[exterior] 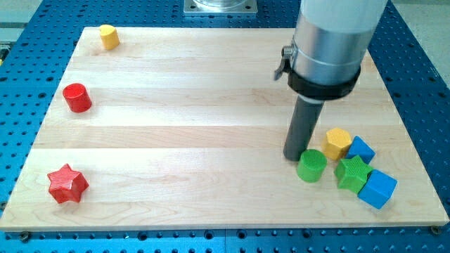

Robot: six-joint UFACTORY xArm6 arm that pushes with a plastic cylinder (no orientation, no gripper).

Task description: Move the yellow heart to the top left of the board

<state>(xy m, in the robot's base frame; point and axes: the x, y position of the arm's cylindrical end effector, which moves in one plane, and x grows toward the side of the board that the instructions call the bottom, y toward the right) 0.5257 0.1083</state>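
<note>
My tip (294, 157) sits just left of the green cylinder (311, 166), far from the yellow heart (108, 36) at the bench's (197, 105) top left. My arm's upper body is cropped, there's no claw, and no writing shows.

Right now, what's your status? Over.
My tip sits just left of green cylinder. Yellow heart already at board's top left. Nothing between.

Silver cylinder (336, 35) — black collar, dark rod (302, 130)
</note>
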